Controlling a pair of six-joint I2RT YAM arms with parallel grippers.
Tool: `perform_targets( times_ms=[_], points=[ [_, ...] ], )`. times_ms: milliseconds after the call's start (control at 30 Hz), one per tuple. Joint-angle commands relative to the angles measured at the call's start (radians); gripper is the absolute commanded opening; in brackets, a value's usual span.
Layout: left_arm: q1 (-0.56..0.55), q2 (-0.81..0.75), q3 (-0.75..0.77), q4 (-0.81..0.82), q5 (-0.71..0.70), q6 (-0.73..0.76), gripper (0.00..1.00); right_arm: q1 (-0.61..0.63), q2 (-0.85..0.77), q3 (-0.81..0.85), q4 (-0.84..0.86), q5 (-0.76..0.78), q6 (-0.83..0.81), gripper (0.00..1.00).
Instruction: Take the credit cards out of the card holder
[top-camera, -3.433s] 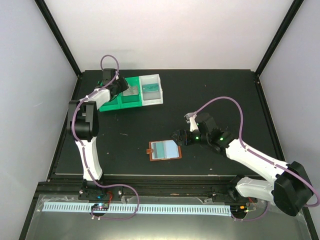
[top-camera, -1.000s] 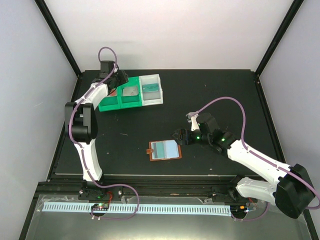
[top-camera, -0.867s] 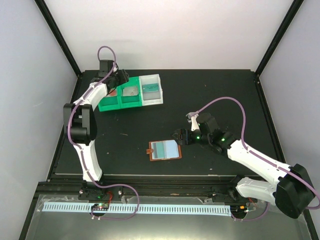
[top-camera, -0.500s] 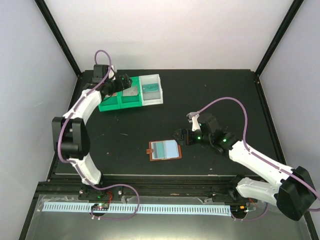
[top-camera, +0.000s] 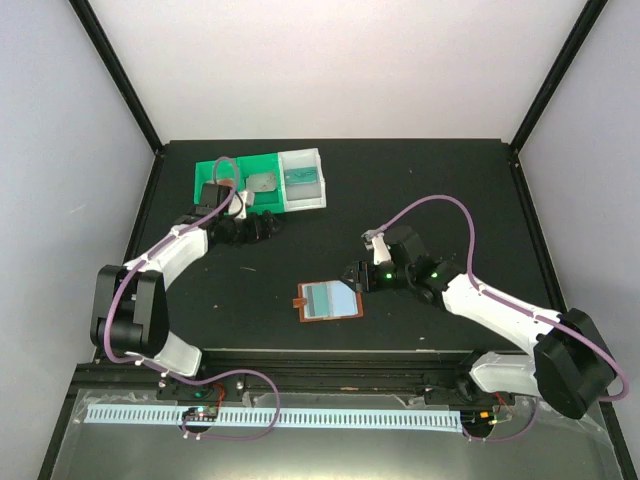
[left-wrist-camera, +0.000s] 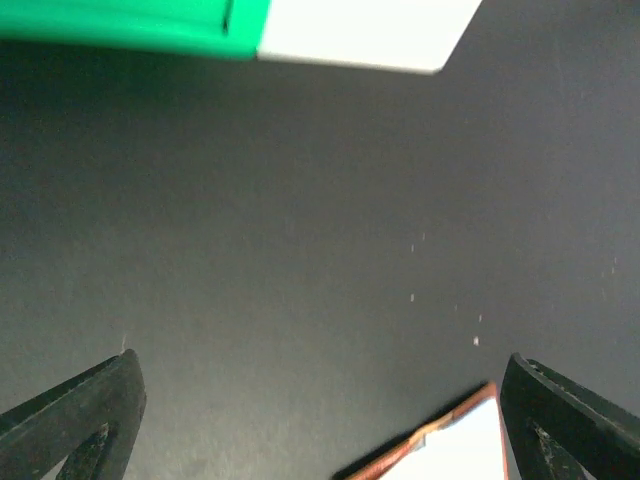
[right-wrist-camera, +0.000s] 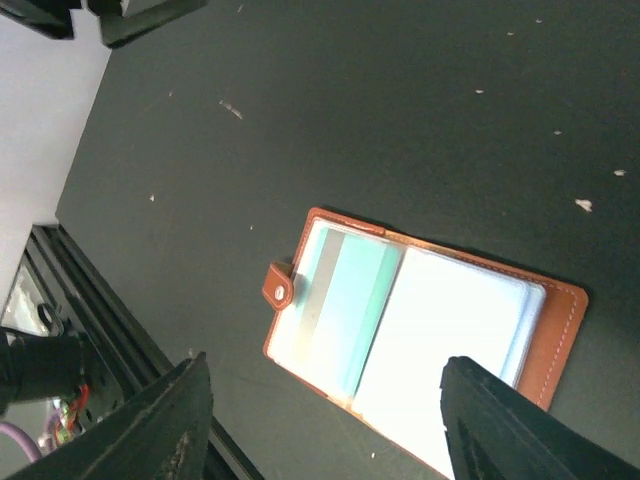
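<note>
Okay: card holder (top-camera: 328, 300) lies open, cards (right-wrist-camera: 350, 295) tucked inside. Right gripper (top-camera: 355, 277) hovers at its edge, left gripper (top-camera: 262, 229) well apart from it, both spread and empty. We expect thin, slick, stiff cards; pinch an exposed edge.

The top view looks steeply down from above and behind the arm bases, taking in the whole black tabletop (top-camera: 420, 180) around the open, flat brown leather-like card holder (top-camera: 329, 300). The right wrist camera hangs close over that holder (right-wrist-camera: 425, 345), which fills much of its view. The left wrist camera faces down from farther off, catching only a corner of the holder (left-wrist-camera: 465, 445) and, beyond bare tabletop, the green-and-white plastic bins (left-wrist-camera: 150, 15).
</note>
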Motion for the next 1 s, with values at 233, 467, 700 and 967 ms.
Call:
perform_targets(
  times_ms=[233, 467, 700, 967],
  points=[
    [-0.069, -0.092, -0.192, 0.088, 0.184, 0.009, 0.91, -0.002, 0.096, -0.041, 0.141, -0.085, 0.092, 0.4],
    [-0.152, -0.118, -0.279, 0.166, 0.248, -0.034, 0.9, 0.035, 0.216, -0.008, 0.154, -0.085, 0.135, 0.33],
    [-0.237, -0.119, -0.364, 0.323, 0.327, -0.155, 0.9, 0.092, 0.324, 0.071, 0.098, -0.017, 0.131, 0.32],
    [-0.259, -0.101, -0.427, 0.444, 0.381, -0.229, 0.92, 0.123, 0.394, 0.108, 0.088, 0.005, 0.137, 0.29]
  ],
)
